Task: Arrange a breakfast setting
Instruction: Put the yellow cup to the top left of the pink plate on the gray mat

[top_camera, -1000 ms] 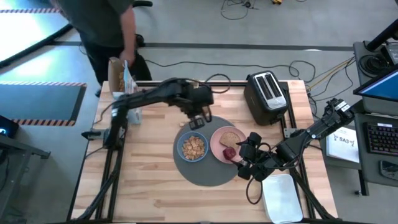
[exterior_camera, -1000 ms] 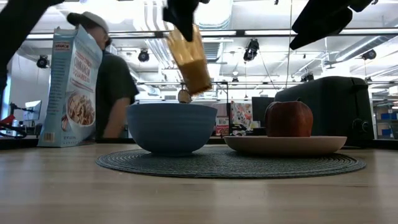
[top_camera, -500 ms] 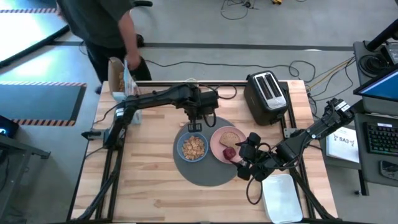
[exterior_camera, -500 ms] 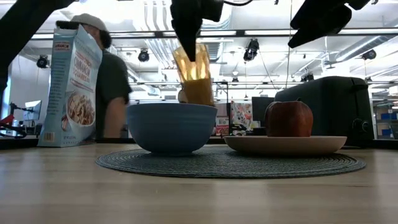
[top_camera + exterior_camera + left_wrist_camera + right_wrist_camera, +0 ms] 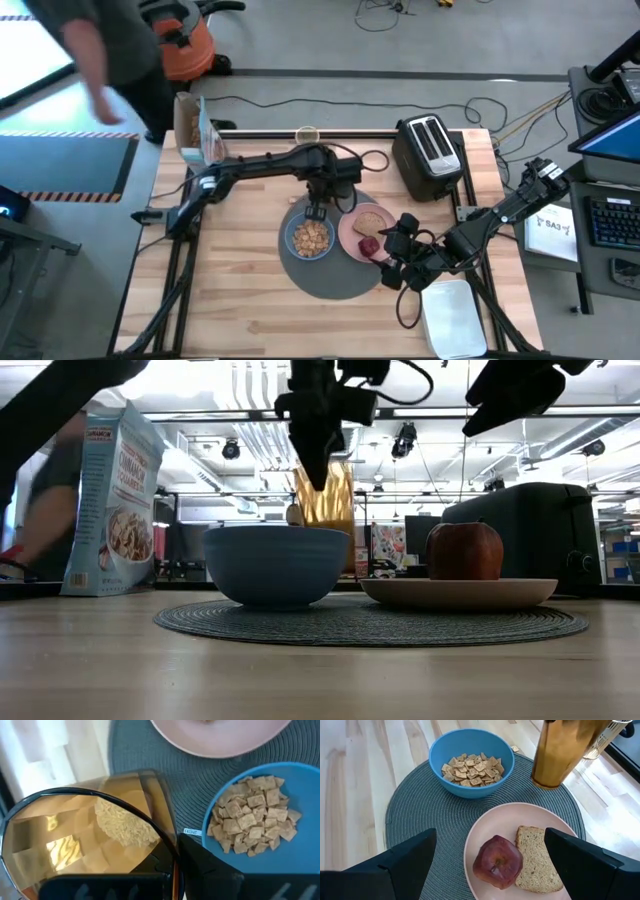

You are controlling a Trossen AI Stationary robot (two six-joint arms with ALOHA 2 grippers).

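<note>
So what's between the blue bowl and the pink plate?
Nothing but a strip of the grey mat. The right wrist view shows the blue bowl and pink plate close together but apart.
</note>
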